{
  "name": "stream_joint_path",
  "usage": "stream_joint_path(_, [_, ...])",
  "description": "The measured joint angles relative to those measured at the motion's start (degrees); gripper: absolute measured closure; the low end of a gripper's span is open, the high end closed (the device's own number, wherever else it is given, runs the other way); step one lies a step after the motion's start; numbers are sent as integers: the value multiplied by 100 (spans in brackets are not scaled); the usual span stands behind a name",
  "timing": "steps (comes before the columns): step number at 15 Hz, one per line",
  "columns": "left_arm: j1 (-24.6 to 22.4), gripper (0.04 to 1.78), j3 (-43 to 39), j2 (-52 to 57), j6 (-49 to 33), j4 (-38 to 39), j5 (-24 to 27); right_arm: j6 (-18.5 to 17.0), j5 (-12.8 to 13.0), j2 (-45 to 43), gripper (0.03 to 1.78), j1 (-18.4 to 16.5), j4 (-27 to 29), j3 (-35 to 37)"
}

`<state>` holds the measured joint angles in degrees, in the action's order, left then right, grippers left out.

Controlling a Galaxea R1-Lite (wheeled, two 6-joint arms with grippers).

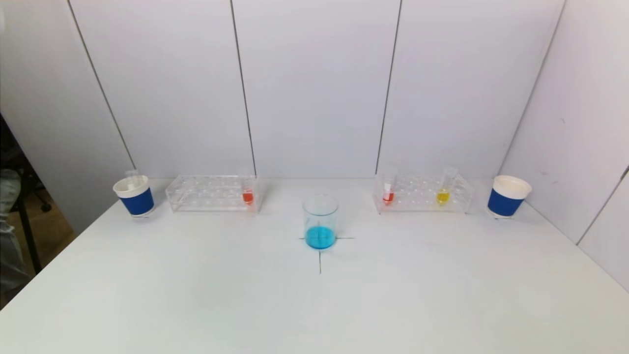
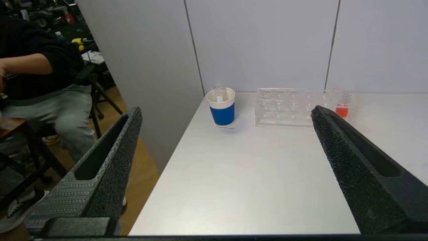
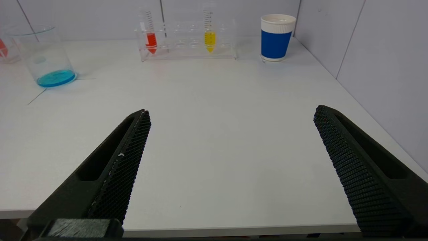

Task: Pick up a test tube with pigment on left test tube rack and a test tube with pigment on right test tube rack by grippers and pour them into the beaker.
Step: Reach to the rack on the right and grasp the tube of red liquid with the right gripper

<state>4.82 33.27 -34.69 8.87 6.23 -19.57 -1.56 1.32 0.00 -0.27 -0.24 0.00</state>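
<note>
Head view, centre of frame: your clear glass beaker (image 1: 320, 222) stands on the black cross mark on the white table (image 1: 314, 305), with a shallow layer of blue liquid at its bottom. To its left you see the left transparent plastic test tube rack (image 1: 212, 193), carrying one tube of orange-red pigment (image 1: 248, 192) at the end nearest the beaker. To the right, the right transparent rack (image 1: 423, 193) holds a tube of red pigment (image 1: 388, 192) at its beaker-side end and a tube of yellow pigment (image 1: 443, 191) further right. A blue-and-white paper cup (image 1: 133, 195) stands beyond the left rack, with a clear empty tube inside; a second such cup (image 1: 508, 196) stands beyond the right rack. Your left gripper (image 2: 227, 113) and right gripper (image 3: 230, 113) both hang near the table's front edge, fingers spread wide and empty, well apart from the racks.
</note>
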Motion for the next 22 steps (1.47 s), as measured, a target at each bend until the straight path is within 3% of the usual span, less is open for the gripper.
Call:
stream_joint_path(5, [2, 6, -458, 1358, 10, -975, 111, 0, 0, 0, 4, 0, 0, 0])
stream_joint_path(11, [-313, 6, -913, 2299, 68, -1143, 177, -1, -2, 0, 4, 0, 0, 0])
stream_joint_path(17, [-424, 6, -2175, 3346, -141, -1446, 1034, -1, 0, 0, 4, 0, 0, 0])
stream_joint_path(22, [-429, 6, -3201, 3474, -391, -653, 2147, 0, -2, 0, 4, 0, 0, 0])
